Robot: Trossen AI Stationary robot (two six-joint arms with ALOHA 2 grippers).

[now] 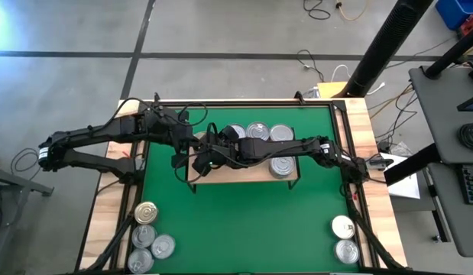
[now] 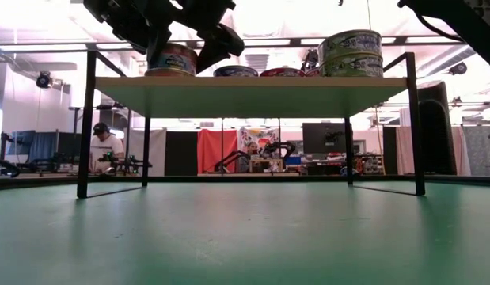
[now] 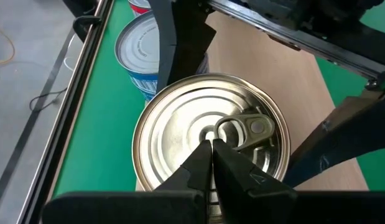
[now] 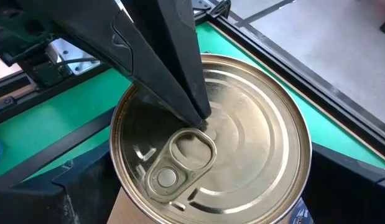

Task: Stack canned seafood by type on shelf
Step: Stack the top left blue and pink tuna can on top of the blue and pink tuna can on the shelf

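A gold-lidded tin (image 3: 211, 134) with a pull ring stands upright with its base on the left end of the light-wood shelf (image 1: 244, 174). The low view shows its coloured label (image 2: 172, 59). My left gripper (image 3: 212, 149) comes in from the table's left, shut, with its tips on the lid. My right gripper (image 1: 208, 158) reaches across the shelf from the right and is open wide. Its fingers (image 3: 180, 50) stand on either side of the tin. My left gripper sets its shut fingertips on the middle of the tin's lid (image 4: 208, 127), right beside the pull ring. It slants down from the table's left. The tin stays upright on the shelf. My right gripper's fingers stand against the tin's side wall; whether they touch it I cannot tell.
More tins (image 1: 257, 131) stand along the shelf's far side, and two are stacked at its right end (image 2: 351, 51). Several loose tins (image 1: 148, 233) lie on the green mat (image 1: 244, 229) at the near left. Two more (image 1: 345, 238) lie at the near right. People sit at desks beyond the table.
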